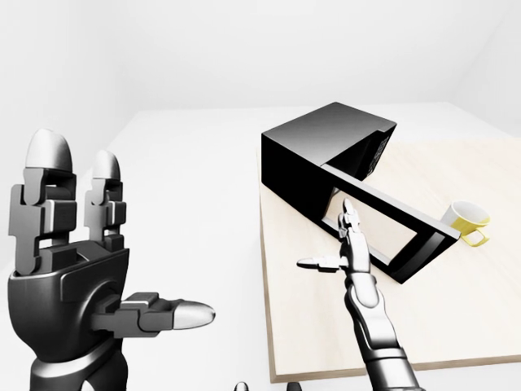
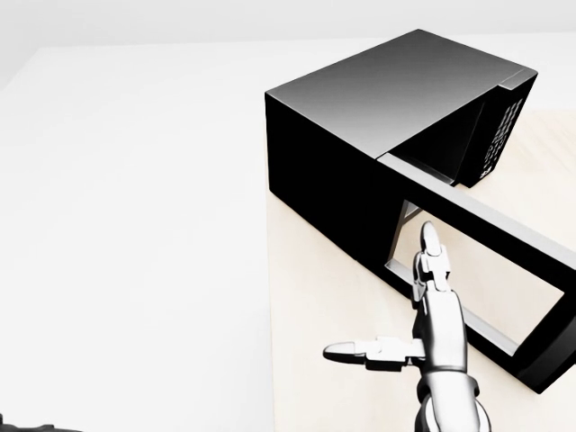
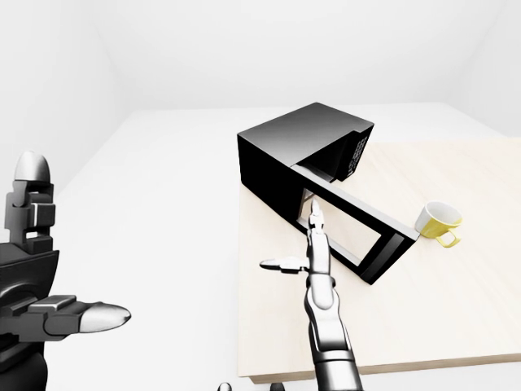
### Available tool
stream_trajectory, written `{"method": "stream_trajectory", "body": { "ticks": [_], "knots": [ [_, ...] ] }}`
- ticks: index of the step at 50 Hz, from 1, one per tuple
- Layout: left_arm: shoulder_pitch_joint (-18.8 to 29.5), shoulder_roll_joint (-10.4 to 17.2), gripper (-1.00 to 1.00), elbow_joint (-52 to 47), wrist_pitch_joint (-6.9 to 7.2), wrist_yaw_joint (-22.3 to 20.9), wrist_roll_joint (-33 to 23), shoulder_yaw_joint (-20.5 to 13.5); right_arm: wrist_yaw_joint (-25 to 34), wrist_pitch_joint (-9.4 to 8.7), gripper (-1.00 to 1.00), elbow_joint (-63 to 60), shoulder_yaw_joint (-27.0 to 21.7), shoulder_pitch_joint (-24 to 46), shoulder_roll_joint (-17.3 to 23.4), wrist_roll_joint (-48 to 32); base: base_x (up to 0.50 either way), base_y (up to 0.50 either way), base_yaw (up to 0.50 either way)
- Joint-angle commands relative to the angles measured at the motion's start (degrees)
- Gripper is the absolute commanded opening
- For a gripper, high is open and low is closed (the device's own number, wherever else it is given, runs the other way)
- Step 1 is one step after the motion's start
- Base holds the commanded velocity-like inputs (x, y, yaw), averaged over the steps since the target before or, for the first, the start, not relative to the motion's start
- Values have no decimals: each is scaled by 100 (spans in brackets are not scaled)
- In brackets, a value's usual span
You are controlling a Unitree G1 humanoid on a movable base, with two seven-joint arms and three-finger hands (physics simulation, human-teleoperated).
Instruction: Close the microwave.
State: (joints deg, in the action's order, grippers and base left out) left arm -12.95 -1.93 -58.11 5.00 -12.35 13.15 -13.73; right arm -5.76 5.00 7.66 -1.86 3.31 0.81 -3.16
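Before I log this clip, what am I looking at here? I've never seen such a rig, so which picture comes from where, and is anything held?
These are simulator renders from three cameras on a humanoid robot's head, looking out over its arms. The two eye views are one stereo pair; the head view looks down more closely. On the pale wooden table sits a black microwave with its door swung open, and a yellow cup beside the door's far end. The right hand reaches toward the door, fingers spread, holding nothing. The left hand is raised close to the camera, also open and empty.
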Motion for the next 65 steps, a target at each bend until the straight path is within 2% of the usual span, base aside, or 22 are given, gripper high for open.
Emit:
{"method": "stream_trajectory", "body": {
  "ticks": [1, 14, 21, 24, 43, 46, 59, 65],
  "knots": [
    [-55, -16, 100, -33, 0, -23, -30, 40, -60, 0, 100, 285, -76, 186, 50, 20, 0, 0, 0],
    [-45, -29, 100, -84, 0, -32, 21, -9, -109, -8, 100, 384, -117, 505, 119, -10, 0, 0, 0],
    [-93, -39, 100, -26, 0, -39, -53, 82, -89, -37, 100, 555, -169, 709, 170, 38, 0, 0, 0],
    [-100, -37, 100, -16, 0, -37, -65, 99, -101, -109, 100, 501, -153, 750, 173, 18, 0, 0, 0],
    [-86, -32, 100, 18, 0, -16, -76, 109, -44, -139, 100, 1056, -294, 1334, 374, 77, 0, 0, 0],
    [-96, -31, 100, 26, 0, -18, -80, 115, -56, -2, 100, 1348, -310, 1465, 392, 96, 0, 0, 0],
    [-37, -24, 100, -86, 0, -15, 40, -53, -142, 0, 100, 2315, -417, 2166, 580, 260, 0, 0, 0],
    [23, -19, 100, -123, 0, -14, 96, -158, -171, 0, 100, 3279, -415, 2867, 698, 319, 0, 0, 0]
  ]
}}
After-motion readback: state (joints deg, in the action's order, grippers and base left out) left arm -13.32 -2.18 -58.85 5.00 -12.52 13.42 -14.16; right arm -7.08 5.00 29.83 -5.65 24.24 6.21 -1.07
